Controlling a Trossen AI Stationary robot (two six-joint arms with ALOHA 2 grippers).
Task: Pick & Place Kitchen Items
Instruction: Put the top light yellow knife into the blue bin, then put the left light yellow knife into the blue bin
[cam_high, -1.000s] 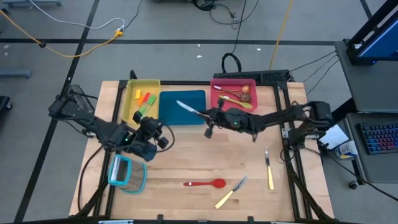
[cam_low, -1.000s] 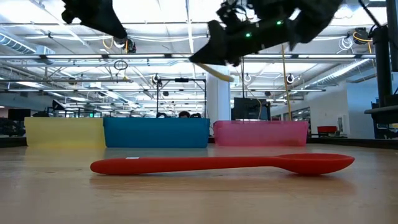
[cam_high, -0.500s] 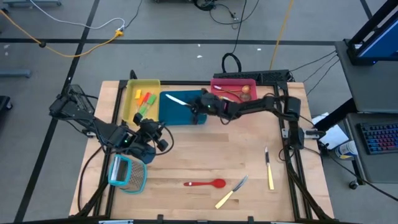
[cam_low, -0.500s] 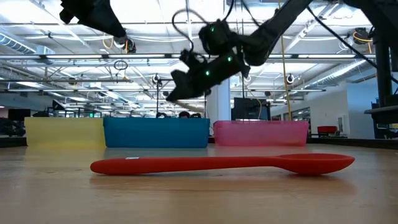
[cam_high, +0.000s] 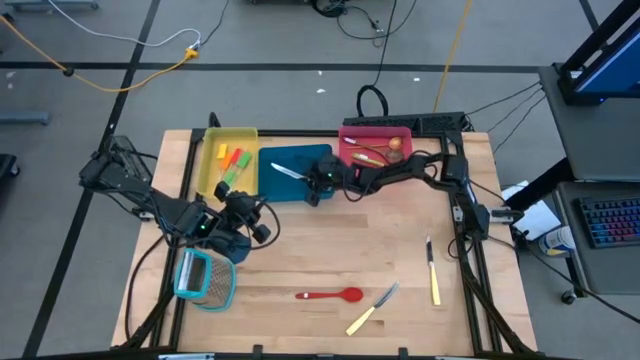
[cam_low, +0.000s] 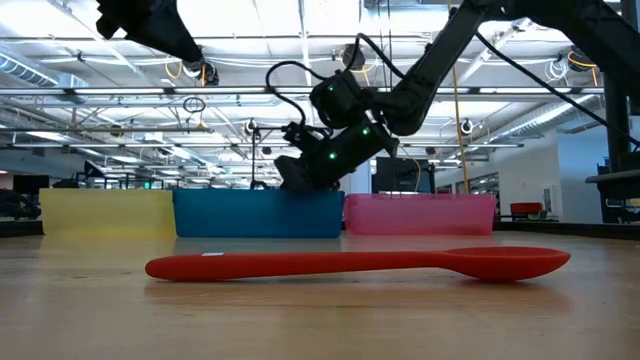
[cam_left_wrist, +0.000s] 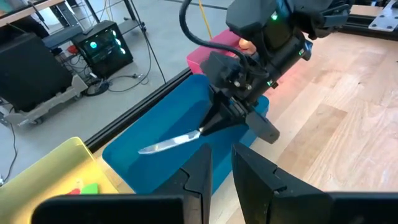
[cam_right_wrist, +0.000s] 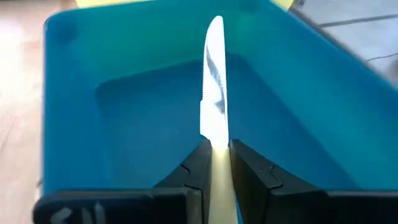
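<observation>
My right gripper (cam_high: 313, 184) is shut on a cream-handled knife (cam_high: 287, 172) over the blue tray (cam_high: 300, 157), at the height of its rim in the low view (cam_low: 300, 172). The silver blade (cam_right_wrist: 213, 81) sticks out past the fingers above the tray's inside. My left gripper (cam_high: 257, 222) hangs over the table to the near left of the blue tray, empty, with a narrow gap between its fingers (cam_left_wrist: 221, 163). A red spoon (cam_high: 330, 295) and two more cream-handled knives (cam_high: 372, 310) (cam_high: 432, 270) lie flat on the table. My right gripper pinches the knife's cream handle (cam_right_wrist: 219, 167) between its two fingers. The fingers come slanting down from the table's right and lie along the knife. The blade points on toward the table's left over the tray. The knife looks lifted clear of the tray floor.
A yellow tray (cam_high: 212, 150) with small spatulas stands left of the blue one. A red tray (cam_high: 345, 132) with spoons stands right of it. A light-blue-framed grater (cam_high: 205, 278) lies near the left edge. The red spoon fills the front of the low view (cam_low: 350, 265).
My right gripper has carried the knife from above the middle of the table toward the far left, over the blue tray, then down to the tray's rim. The blade has stayed pointing toward the table's left.
</observation>
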